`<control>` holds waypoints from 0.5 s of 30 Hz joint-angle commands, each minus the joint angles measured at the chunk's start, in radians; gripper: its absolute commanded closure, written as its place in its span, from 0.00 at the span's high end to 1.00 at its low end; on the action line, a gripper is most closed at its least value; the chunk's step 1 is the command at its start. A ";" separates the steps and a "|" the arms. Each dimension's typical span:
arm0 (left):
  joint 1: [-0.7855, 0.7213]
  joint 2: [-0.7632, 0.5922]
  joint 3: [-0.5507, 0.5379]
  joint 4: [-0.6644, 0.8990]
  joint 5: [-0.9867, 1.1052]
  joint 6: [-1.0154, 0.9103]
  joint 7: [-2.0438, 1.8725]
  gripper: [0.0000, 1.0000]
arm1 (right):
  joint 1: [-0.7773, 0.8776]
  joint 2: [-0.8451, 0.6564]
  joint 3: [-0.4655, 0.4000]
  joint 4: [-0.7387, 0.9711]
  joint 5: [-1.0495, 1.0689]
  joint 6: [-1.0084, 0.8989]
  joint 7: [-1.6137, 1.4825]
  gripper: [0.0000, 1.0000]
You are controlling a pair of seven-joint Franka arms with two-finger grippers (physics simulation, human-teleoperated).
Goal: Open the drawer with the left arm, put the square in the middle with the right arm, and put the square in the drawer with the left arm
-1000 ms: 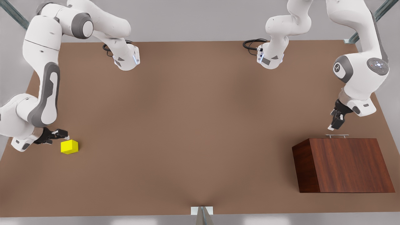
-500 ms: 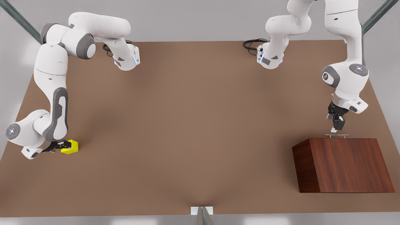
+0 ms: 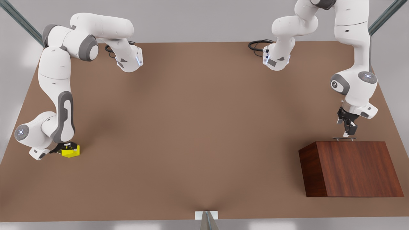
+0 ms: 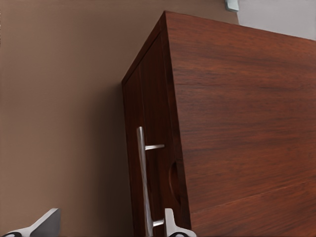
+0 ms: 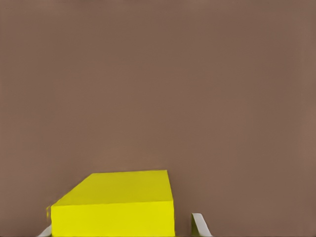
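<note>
At the table's (image 3: 204, 127) front-view left, the right claw (image 3: 67, 147) straddles the cube (image 3: 73, 152), fingers spread; at the right, the left claw (image 3: 347, 132) hangs released at the shut drawer's handle (image 3: 344, 138).

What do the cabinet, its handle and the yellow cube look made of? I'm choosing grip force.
The boxy dark reddish-brown cabinet looks like stained wood: streaky grain, low sheen. Its thin silver bar handle looks like polished metal with bright highlights. The small bright yellow cube is flat, uniform and matte, perhaps plastic or foam; I can't tell which.
</note>
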 commanded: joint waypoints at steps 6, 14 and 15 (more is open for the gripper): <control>0.013 0.034 0.000 0.003 -0.006 0.040 0.000 1.00 | 0.001 0.003 0.002 -0.014 0.051 0.001 0.003 0.70; 0.014 0.082 0.000 0.013 -0.013 0.066 -0.002 1.00 | -0.008 -0.090 0.080 -0.064 0.052 -0.006 0.017 0.60; 0.014 0.082 0.000 0.013 -0.013 0.066 -0.002 1.00 | -0.002 -0.155 0.107 -0.118 0.037 -0.006 0.018 0.60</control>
